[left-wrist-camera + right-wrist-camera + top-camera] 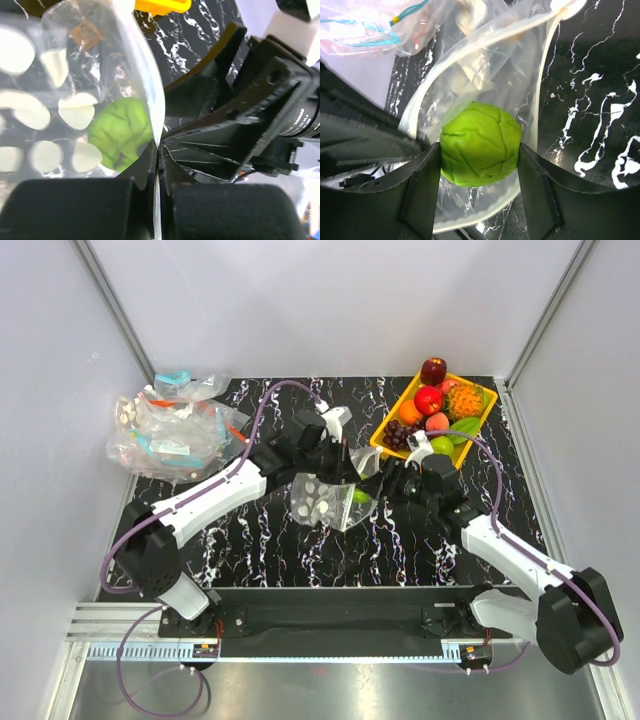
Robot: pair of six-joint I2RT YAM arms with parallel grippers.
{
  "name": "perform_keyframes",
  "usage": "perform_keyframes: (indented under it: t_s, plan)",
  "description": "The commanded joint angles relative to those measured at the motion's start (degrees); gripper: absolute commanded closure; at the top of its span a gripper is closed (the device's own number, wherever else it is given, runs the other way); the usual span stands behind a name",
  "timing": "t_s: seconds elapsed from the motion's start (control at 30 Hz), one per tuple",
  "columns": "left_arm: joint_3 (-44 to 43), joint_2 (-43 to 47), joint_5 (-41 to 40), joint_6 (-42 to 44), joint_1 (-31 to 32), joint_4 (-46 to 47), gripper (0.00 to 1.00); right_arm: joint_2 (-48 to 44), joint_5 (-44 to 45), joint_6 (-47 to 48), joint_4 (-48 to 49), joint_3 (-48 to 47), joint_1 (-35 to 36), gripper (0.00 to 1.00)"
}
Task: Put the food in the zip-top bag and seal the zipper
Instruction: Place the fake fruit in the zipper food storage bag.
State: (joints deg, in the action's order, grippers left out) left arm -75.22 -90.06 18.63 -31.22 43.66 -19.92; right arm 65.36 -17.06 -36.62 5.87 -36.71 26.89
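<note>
My left gripper [335, 465] [160, 150] is shut on the pale mouth edge of a clear bag [328, 502] [75, 60] and holds it up over the middle of the table. White ovals show on this bag's side; no plain pouch stands out. My right gripper [385, 488] [479, 150] is shut on a small bumpy green fruit [480, 145] [122, 130] [360, 496], inside the bag's open mouth [485, 65], whose pale ridged strip [542, 90] curves around it. A red round fruit [429, 400], a pink peach [437, 422] and a green apple [442, 445] lie in the yellow tray [392, 418].
The tray at the back right also holds dark grapes [398, 432], an orange fruit [410, 412] and a spiky orange one [465, 400]. A pile of clear bags with blue and orange strips [175, 425] lies at the back left. White walls enclose the black marbled table [260, 540].
</note>
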Motion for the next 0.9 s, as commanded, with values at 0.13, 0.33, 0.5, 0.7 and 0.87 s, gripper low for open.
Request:
perform_keyframes:
  t_s: [0.13,0.33,0.5,0.7,0.87]
  plan:
    - [4.9,3.9,12.3,-7.9,-3.8,13.3,1.00,-5.9,0.9,-0.7,9.0,4.4,0.9,0.48]
    - [6.0,4.1,15.1,-10.5,-4.7,16.3,1.00,-8.1,3.3,2.5,3.0,3.1,1.6,0.06]
    - [5.9,4.6,15.3,-10.1,-5.9,15.5,1.00,-12.4,6.7,4.4,-5.8,-0.6,1.6,0.19]
    - [6.0,4.6,14.5,-8.9,-6.7,14.3,1.00,-15.0,9.7,5.4,-16.0,-4.8,1.7,0.37]
    - [5.8,5.3,14.7,-8.5,-7.1,14.0,1.00,-13.3,12.3,5.2,-20.8,-6.1,1.6,0.39]
